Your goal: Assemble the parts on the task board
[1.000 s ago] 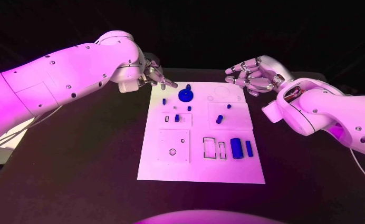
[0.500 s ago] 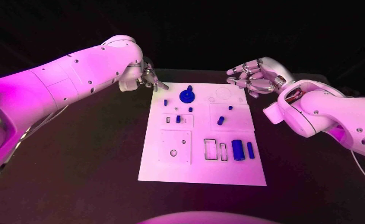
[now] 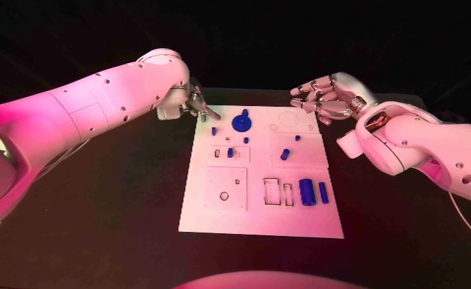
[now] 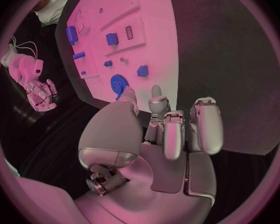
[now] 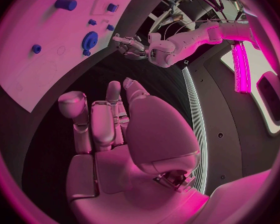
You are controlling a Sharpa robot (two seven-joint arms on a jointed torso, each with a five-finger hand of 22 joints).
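The black table [image 3: 108, 200] carried the white board [image 3: 257, 217], which lay lengthwise between the two arms, its far end nearest both hands. The left arm [image 3: 88, 109] reached in over the table and ended beside the board's far left corner; the right arm [image 3: 412, 146] bent in beside the board's right edge. The left hand [image 3: 193, 103] hung just off that far left corner with its fingers [image 4: 205, 127] curled in side by side and nothing held in them, a loose clench with the thumb and a fingertip over the board's edge in the left wrist view. The right hand [image 3: 324, 102] was just beyond the board's far right corner, apart from it, palm turned toward the board and fingers [image 5: 93, 124] bent inward on nothing. Of the blue pieces, the round gear-like disc [image 3: 241, 123] stood on the board near the left hand, a little to the right of its fingertips but not touching them. The largest cylinder [image 3: 307, 192] lay at the board's near end, well apart from both hands, with a slimmer bar [image 3: 323, 192] just beside it on the side of the right arm. A short peg [image 3: 284, 154] stood on the board's right half, nearer the right hand, and a small stud [image 3: 214, 130] stood near the left edge, just short of the left hand.
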